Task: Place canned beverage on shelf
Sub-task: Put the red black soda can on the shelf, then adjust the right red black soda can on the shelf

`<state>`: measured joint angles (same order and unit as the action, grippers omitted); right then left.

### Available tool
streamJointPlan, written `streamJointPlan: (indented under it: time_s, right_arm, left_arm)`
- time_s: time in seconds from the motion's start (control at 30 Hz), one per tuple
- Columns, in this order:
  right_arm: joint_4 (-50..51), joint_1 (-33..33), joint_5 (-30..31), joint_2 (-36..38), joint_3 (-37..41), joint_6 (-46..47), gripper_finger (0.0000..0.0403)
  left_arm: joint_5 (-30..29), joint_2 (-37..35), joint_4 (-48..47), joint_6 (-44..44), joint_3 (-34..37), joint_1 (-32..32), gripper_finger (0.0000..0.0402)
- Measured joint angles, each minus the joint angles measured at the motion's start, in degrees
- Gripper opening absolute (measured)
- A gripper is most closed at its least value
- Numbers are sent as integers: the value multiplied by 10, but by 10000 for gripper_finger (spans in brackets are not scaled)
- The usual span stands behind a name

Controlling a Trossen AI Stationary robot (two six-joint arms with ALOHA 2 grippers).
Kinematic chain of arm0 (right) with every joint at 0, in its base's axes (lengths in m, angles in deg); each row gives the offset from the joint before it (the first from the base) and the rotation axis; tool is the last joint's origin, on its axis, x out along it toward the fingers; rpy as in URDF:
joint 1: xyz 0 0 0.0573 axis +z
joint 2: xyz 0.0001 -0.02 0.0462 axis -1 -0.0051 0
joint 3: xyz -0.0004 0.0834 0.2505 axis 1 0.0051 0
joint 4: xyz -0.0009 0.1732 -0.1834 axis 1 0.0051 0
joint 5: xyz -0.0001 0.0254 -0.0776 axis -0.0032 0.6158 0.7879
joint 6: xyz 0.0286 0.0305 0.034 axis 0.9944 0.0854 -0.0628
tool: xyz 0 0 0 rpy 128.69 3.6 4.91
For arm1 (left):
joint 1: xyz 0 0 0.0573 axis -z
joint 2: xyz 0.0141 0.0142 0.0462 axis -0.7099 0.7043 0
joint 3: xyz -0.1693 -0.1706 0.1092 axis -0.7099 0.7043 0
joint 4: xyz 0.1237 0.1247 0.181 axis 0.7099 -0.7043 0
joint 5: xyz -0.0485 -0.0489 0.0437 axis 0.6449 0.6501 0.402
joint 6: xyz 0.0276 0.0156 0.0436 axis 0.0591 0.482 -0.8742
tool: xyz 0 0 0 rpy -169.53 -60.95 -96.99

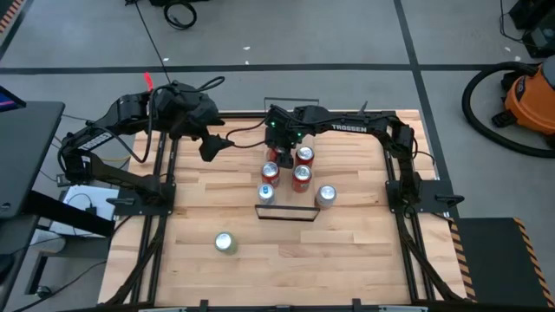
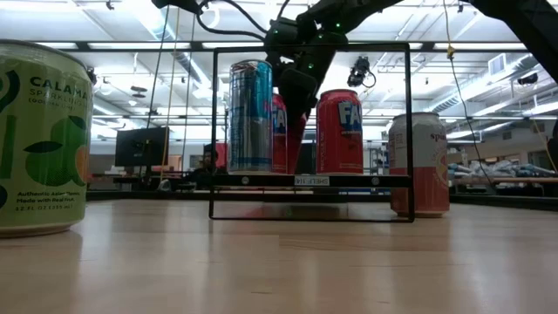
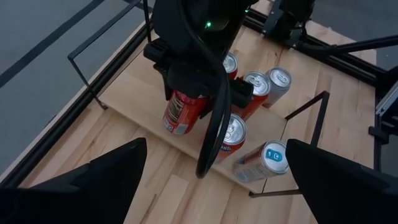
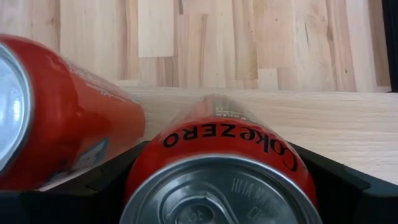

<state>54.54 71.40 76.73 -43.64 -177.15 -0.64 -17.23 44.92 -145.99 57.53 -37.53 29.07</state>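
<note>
Gripping a red can [image 4: 221, 168] between its fingers, the right gripper [image 1: 276, 154] sets it on the shelf [image 3: 134, 93]; letting go remains.

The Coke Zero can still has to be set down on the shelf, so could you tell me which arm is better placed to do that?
The right. Its gripper is already shut on the Coke Zero can directly over the shelf. The left gripper is open, holds nothing and sits off beside the shelf.
</note>
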Motion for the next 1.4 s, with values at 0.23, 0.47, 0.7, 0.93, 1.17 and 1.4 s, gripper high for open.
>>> streamJointPlan:
  time_s: [0.23,0.47,0.7,0.93,1.17,1.4]
  right_arm:
    - [8,-2,-2,0,0,0,347]
    - [7,-2,-4,2,0,0,380]
    - [10,-2,6,2,-1,0,395]
    - [56,-2,13,2,-35,0,396]
    - [113,-2,14,2,-74,3,396]
    - [180,-2,14,2,-118,7,396]
  left_arm:
    - [0,0,2,5,0,0,396]
    - [0,0,4,4,0,0,396]
    - [0,0,4,0,0,0,396]
    - [0,0,4,0,0,0,396]
    - [0,0,4,4,0,0,396]
    - [0,0,4,4,0,0,396]
